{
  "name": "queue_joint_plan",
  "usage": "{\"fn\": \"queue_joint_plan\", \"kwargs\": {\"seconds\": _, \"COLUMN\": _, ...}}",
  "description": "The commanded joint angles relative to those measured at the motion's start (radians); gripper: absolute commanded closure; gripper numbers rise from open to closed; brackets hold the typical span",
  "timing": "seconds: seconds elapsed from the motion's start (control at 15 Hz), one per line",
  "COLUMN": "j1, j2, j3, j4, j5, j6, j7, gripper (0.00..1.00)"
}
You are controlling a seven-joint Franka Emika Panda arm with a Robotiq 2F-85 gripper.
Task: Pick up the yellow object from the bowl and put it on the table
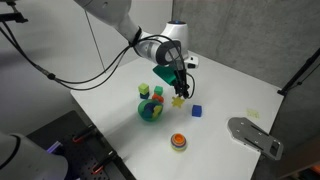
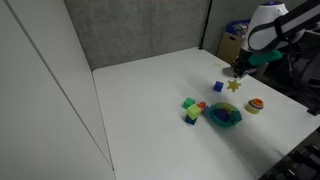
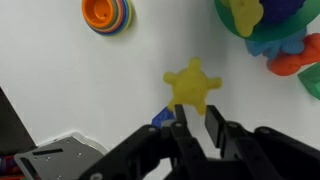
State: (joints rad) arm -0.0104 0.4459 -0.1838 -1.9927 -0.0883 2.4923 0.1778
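The yellow star-shaped object (image 1: 178,101) is in the air above the white table (image 1: 105,115), apart from the teal bowl (image 1: 150,111). It also shows in an exterior view (image 2: 234,86) and in the wrist view (image 3: 192,86). My gripper (image 3: 196,125) is open and empty, with bare table showing between its fingers. It hangs just above the yellow object, as both exterior views show (image 1: 180,86) (image 2: 238,72). The bowl (image 2: 224,117) holds several coloured toy pieces; in the wrist view it is at the top right (image 3: 268,44).
A blue cube (image 1: 196,111) (image 3: 160,117) sits below and to one side of the yellow object. An orange-red stacked disc (image 1: 178,141) (image 3: 107,14) lies nearer the table's front. Yellow-green and blue blocks (image 2: 189,108) stand by the bowl. A grey metal plate (image 1: 255,136) lies at the table's edge.
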Motion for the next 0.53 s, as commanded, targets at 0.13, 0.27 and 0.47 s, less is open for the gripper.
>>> {"fn": "queue_joint_plan", "kwargs": {"seconds": 0.13, "j1": 0.017, "j2": -0.087, "j3": 0.008, "j4": -0.011, "j5": -0.043, "j6": -0.125, "j7": 0.014, "gripper": 0.25}}
{"fn": "queue_joint_plan", "kwargs": {"seconds": 0.27, "j1": 0.026, "j2": -0.145, "j3": 0.02, "j4": -0.027, "j5": -0.049, "j6": -0.19, "j7": 0.012, "gripper": 0.08}}
{"fn": "queue_joint_plan", "kwargs": {"seconds": 0.47, "j1": 0.029, "j2": -0.244, "j3": 0.046, "j4": -0.039, "j5": -0.042, "j6": -0.315, "j7": 0.012, "gripper": 0.0}}
